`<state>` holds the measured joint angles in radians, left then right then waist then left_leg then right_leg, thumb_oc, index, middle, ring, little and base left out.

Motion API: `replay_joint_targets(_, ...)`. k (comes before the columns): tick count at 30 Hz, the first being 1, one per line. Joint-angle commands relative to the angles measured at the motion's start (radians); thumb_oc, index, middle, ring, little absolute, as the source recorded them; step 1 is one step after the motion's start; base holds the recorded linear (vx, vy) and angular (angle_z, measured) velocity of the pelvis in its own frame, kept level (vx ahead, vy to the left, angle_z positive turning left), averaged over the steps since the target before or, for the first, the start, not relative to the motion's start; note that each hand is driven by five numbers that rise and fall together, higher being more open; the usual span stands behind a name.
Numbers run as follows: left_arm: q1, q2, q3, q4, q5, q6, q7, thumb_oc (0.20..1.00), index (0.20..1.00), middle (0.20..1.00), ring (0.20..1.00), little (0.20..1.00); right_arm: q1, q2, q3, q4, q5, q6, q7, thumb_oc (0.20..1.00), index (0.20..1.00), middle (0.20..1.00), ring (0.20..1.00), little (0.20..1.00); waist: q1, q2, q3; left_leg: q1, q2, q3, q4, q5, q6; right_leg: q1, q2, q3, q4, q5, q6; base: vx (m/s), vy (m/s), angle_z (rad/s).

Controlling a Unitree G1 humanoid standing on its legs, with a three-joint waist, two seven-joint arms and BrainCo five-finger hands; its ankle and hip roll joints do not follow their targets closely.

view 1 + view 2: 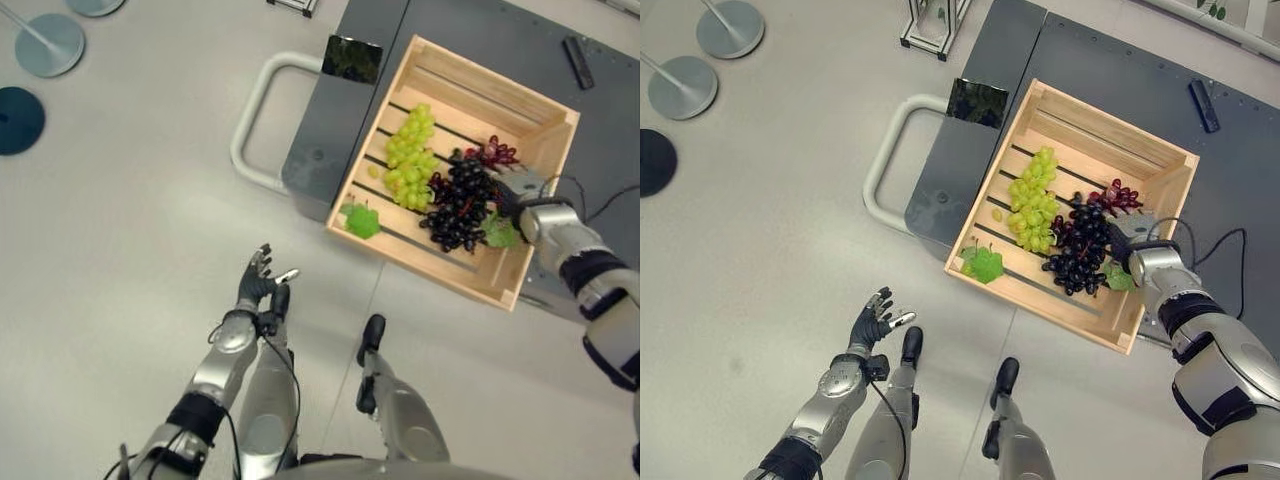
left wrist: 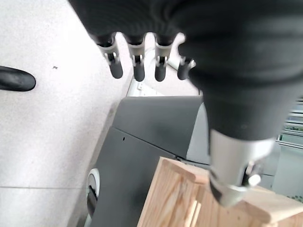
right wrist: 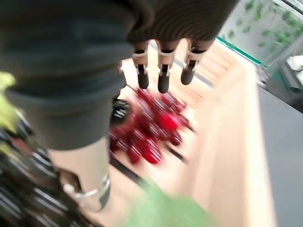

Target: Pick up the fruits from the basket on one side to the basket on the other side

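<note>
Left hand (image 1: 872,322), nearest, hangs over bare floor (image 1: 120,260), fingers spread, holding nothing. Beyond it, a wooden crate (image 1: 1160,165) on a dark platform (image 1: 1110,70) holds green grapes (image 1: 1032,205), black grapes (image 1: 1080,255) and red grapes (image 3: 151,135). Right hand (image 3: 163,71), fingers relaxed and empty, hovers above the red grapes.

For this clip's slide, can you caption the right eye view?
Right hand open over the red grapes in the wooden crate, beside dark and green bunches; left hand idle, open.
</note>
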<state>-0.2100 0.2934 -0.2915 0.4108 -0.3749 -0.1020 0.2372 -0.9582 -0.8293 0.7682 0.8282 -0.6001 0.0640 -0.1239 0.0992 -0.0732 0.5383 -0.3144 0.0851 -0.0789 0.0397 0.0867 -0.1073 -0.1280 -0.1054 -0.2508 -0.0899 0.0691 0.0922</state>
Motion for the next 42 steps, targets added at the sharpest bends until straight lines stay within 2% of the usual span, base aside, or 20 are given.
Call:
replay_joint_targets(1,0.023,0.005,0.004,-0.089,0.005,-0.044,0.025,1.0,1.0,1.0,1.0,1.0,-0.034,-0.056,-0.021,-0.098,0.056,-0.003,-0.042,1.0,1.0,1.0,1.0,1.0,0.016,-0.05,-0.018,-0.078,-0.02,-0.002,-0.008,0.009,-0.019,-0.079,-0.016,0.038,0.119,-0.14,0.044,0.01,-0.026,0.04)
replay_joint_targets(2,0.023,0.006,0.003,-0.089,0.005,-0.044,0.025,1.0,1.0,1.0,1.0,1.0,-0.031,-0.058,-0.023,-0.102,0.055,-0.001,-0.041,1.0,1.0,1.0,1.0,1.0,0.017,-0.05,-0.018,-0.077,-0.02,-0.002,-0.008,0.01,-0.019,-0.079,-0.017,0.038,0.119,-0.141,0.044,0.0,-0.01,0.08)
replay_joint_targets(4,0.036,0.007,0.035,-0.104,0.007,-0.042,0.039,1.0,1.0,1.0,1.0,1.0,0.043,-0.094,-0.122,-0.296,0.1,-0.009,-0.048,1.0,1.0,1.0,1.0,1.0,0.004,-0.068,-0.018,-0.078,-0.016,-0.002,-0.011,0.009,-0.02,-0.08,-0.015,0.039,0.116,-0.143,0.044,0.0,-0.009,0.02)
replay_joint_targets(6,0.043,0.01,0.038,-0.109,0.006,-0.041,0.042,1.0,1.0,1.0,1.0,1.0,0.078,-0.108,-0.172,-0.365,0.111,-0.006,-0.049,1.0,1.0,1.0,1.0,1.0,0.005,-0.075,-0.018,-0.076,-0.014,-0.001,-0.012,0.01,-0.02,-0.079,-0.014,0.039,0.116,-0.144,0.043,0.01,-0.008,0.02)
replay_joint_targets(7,0.052,0.007,0.055,-0.116,0.004,-0.04,0.046,1.0,1.0,1.0,1.0,1.0,0.117,-0.115,-0.221,-0.434,0.141,-0.017,-0.058,1.0,1.0,1.0,1.0,1.0,-0.007,-0.082,-0.018,-0.076,-0.011,0.001,-0.012,0.009,-0.022,-0.08,-0.012,0.038,0.116,-0.144,0.042,0.0,0.0,0.0)
replay_joint_targets(8,0.064,0.01,0.066,-0.126,0.008,-0.036,0.05,1.0,1.0,1.0,1.0,1.0,0.218,-0.14,-0.333,-0.548,0.175,-0.024,-0.067,1.0,1.0,1.0,1.0,1.0,-0.011,-0.094,-0.018,-0.072,-0.01,0.0,-0.013,0.009,-0.022,-0.076,-0.011,0.038,0.116,-0.147,0.041,0.0,0.0,0.0)
replay_joint_targets(14,0.104,0.015,0.1,-0.168,0.019,-0.026,0.048,1.0,1.0,1.0,1.0,1.0,0.449,-0.191,-0.598,-0.814,0.225,-0.069,-0.093,1.0,1.0,1.0,1.0,1.0,-0.038,-0.12,-0.018,-0.057,-0.003,0.007,-0.015,0.007,-0.021,-0.062,-0.006,0.04,0.115,-0.156,0.04,0.0,-0.004,0.01)
replay_joint_targets(19,0.114,0.033,0.095,-0.187,0.021,-0.024,0.041,1.0,1.0,1.0,1.0,1.0,0.513,-0.25,-0.678,-0.92,0.241,-0.093,-0.081,1.0,1.0,1.0,1.0,1.0,-0.041,-0.131,-0.018,-0.048,-0.001,0.011,-0.013,0.006,-0.022,-0.057,-0.004,0.045,0.118,-0.157,0.038,-0.01,0.0,-0.05)
replay_joint_targets(23,0.118,0.04,0.087,-0.193,0.02,-0.024,0.032,1.0,1.0,1.0,1.0,1.0,0.482,-0.29,-0.639,-0.914,0.255,-0.103,-0.049,1.0,1.0,1.0,1.0,1.0,-0.039,-0.136,-0.018,-0.045,0.0,0.013,-0.014,0.007,-0.022,-0.06,-0.003,0.046,0.123,-0.157,0.038,-0.01,-0.006,-0.05)
replay_joint_targets(24,0.119,0.051,0.078,-0.196,0.021,-0.021,0.022,1.0,1.0,1.0,1.0,1.0,0.433,-0.334,-0.575,-0.904,0.241,-0.103,-0.007,1.0,1.0,1.0,1.0,1.0,-0.028,-0.139,-0.018,-0.046,0.0,0.01,-0.014,0.008,-0.022,-0.061,-0.001,0.047,0.126,-0.158,0.037,-0.01,-0.008,-0.03)
replay_joint_targets(25,0.119,0.049,0.081,-0.196,0.021,-0.022,0.022,1.0,1.0,1.0,1.0,1.0,0.42,-0.335,-0.563,-0.899,0.241,-0.104,-0.007,1.0,1.0,1.0,1.0,1.0,-0.031,-0.138,-0.018,-0.045,0.0,0.011,-0.014,0.008,-0.022,-0.062,-0.001,0.048,0.127,-0.158,0.037,-0.02,-0.015,-0.04)
replay_joint_targets(27,0.118,0.062,0.076,-0.195,0.02,-0.019,0.008,1.0,1.0,1.0,1.0,1.0,0.289,-0.388,-0.409,-0.849,0.194,-0.097,0.041,1.0,1.0,1.0,1.0,1.0,-0.017,-0.143,-0.018,-0.047,0.004,0.005,-0.015,0.011,-0.023,-0.063,0.001,0.042,0.131,-0.158,0.036,0.0,0.0,0.0)
replay_joint_targets(31,0.115,0.076,0.065,-0.192,0.022,-0.015,0.003,1.0,1.0,1.0,1.0,1.0,0.133,-0.392,-0.203,-0.757,0.14,-0.087,0.098,1.0,1.0,1.0,1.0,1.0,0.006,-0.154,-0.018,-0.051,0.005,-0.006,-0.015,0.014,-0.026,-0.061,0.005,0.032,0.132,-0.159,0.034,0.0,-0.009,0.0)
replay_joint_targets(32,0.116,0.073,0.07,-0.191,0.021,-0.015,0.003,1.0,1.0,1.0,1.0,1.0,0.115,-0.388,-0.185,-0.749,0.141,-0.089,0.096,1.0,1.0,1.0,1.0,1.0,0.002,-0.154,-0.018,-0.05,0.006,-0.006,-0.016,0.013,-0.026,-0.061,0.005,0.033,0.132,-0.159,0.034,0.01,-0.048,0.05)
replay_joint_targets(33,0.109,0.077,0.063,-0.186,0.021,-0.015,0.004,1.0,1.0,1.0,1.0,1.0,0.049,-0.358,-0.096,-0.679,0.12,-0.081,0.111,1.0,1.0,1.0,1.0,1.0,0.016,-0.158,-0.018,-0.053,0.007,-0.013,-0.016,0.016,-0.029,-0.06,0.008,0.026,0.132,-0.16,0.032,0.0,-0.052,0.07)
replay_joint_targets(35,0.099,0.083,0.057,-0.181,0.022,-0.013,0.003,1.0,1.0,1.0,1.0,1.0,-0.023,-0.316,-0.006,-0.605,0.088,-0.073,0.124,1.0,1.0,1.0,1.0,1.0,0.031,-0.162,-0.018,-0.059,0.007,-0.022,-0.015,0.018,-0.031,-0.061,0.011,0.017,0.132,-0.161,0.031,0.0,-0.06,0.08)
replay_joint_targets(36,0.1,0.081,0.06,-0.181,0.022,-0.013,0.003,1.0,1.0,1.0,1.0,1.0,-0.034,-0.312,0.005,-0.598,0.088,-0.074,0.122,1.0,1.0,1.0,1.0,1.0,0.028,-0.162,-0.018,-0.059,0.008,-0.022,-0.015,0.018,-0.031,-0.061,0.011,0.017,0.132,-0.161,0.031,0.0,-0.048,0.12)
replay_joint_targets(37,0.091,0.085,0.053,-0.176,0.021,-0.013,0.004,1.0,1.0,1.0,1.0,1.0,-0.081,-0.271,0.065,-0.536,0.057,-0.067,0.132,1.0,1.0,1.0,1.0,1.0,0.044,-0.164,-0.018,-0.067,0.009,-0.03,-0.015,0.02,-0.034,-0.063,0.014,0.01,0.132,-0.162,0.03,-0.01,-0.024,0.12)
replay_joint_targets(38,0.091,0.084,0.055,-0.175,0.021,-0.014,0.004,1.0,1.0,1.0,1.0,1.0,-0.089,-0.267,0.072,-0.531,0.058,-0.068,0.131,1.0,1.0,1.0,1.0,1.0,0.042,-0.163,-0.018,-0.067,0.009,-0.03,-0.015,0.02,-0.034,-0.064,0.014,0.01,0.132,-0.163,0.03,-0.01,-0.035,0.12)
replay_joint_targets(42,0.069,0.083,0.047,-0.158,0.023,-0.015,0.01,1.0,1.0,1.0,1.0,1.0,-0.169,-0.159,0.182,-0.373,-0.011,-0.058,0.149,1.0,1.0,1.0,1.0,1.0,0.077,-0.169,-0.018,-0.086,0.01,-0.05,-0.015,0.026,-0.041,-0.067,0.022,-0.01,0.129,-0.165,0.025,0.0,-0.045,0.07)
